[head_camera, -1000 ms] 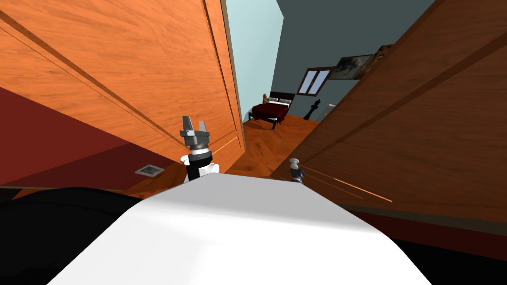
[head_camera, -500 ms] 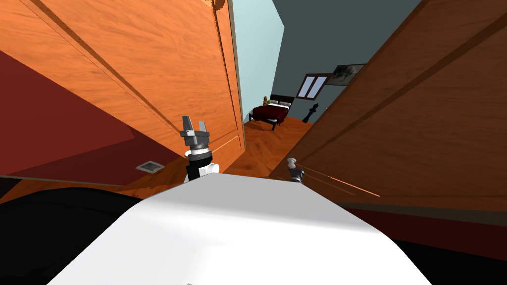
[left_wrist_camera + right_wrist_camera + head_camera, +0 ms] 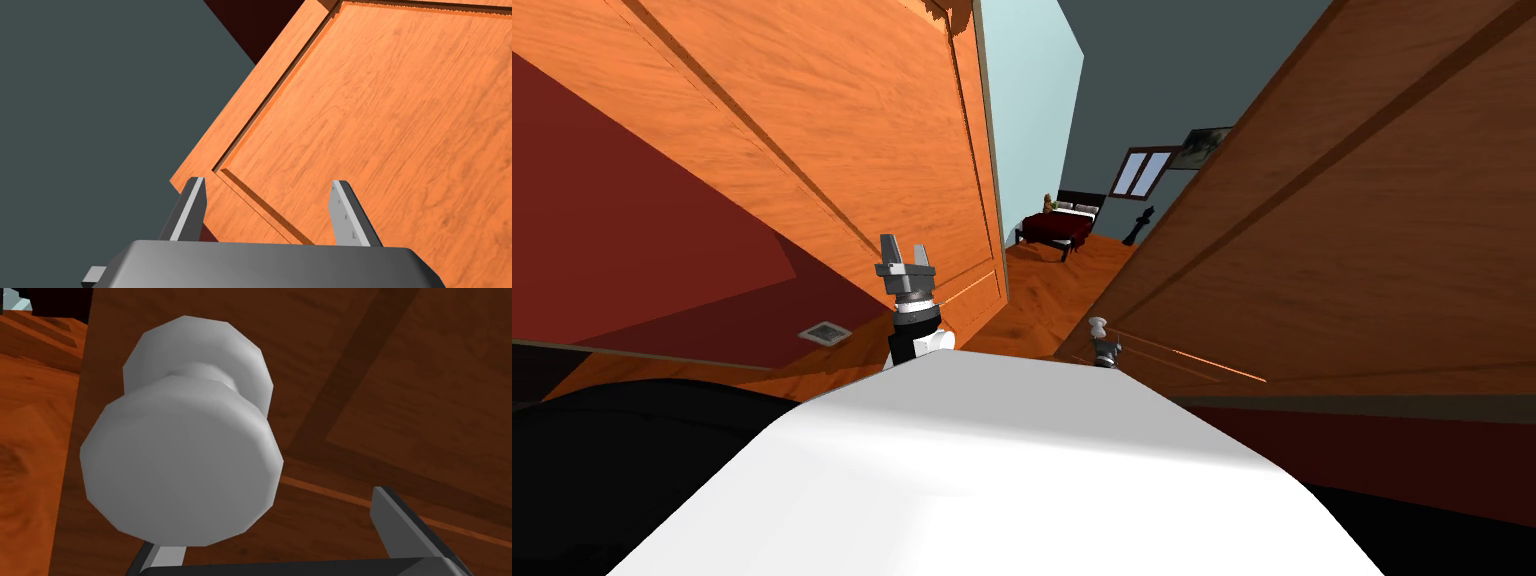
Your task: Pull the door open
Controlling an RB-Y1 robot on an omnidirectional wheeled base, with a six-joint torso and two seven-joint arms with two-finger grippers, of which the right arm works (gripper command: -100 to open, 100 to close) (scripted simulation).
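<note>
Right gripper (image 3: 1107, 346): jaws wide, grey knob (image 3: 182, 458) just ahead, nearer one finger.
Door (image 3: 400, 388): brown, knob by its edge.
Left gripper (image 3: 269, 181): jaws wide, facing orange panel (image 3: 390, 115).

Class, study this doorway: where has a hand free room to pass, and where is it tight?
Free: the strip of wooden floor between the orange door and the brown door. Tight: around the knob, just ahead of the open right gripper; the open left gripper faces the orange door's panel.

The knob (image 3: 182, 458) covers most of one finger (image 3: 167, 554) of my right gripper (image 3: 272, 520); the door (image 3: 400, 363) behind it is cut off on all sides but the left.
</note>
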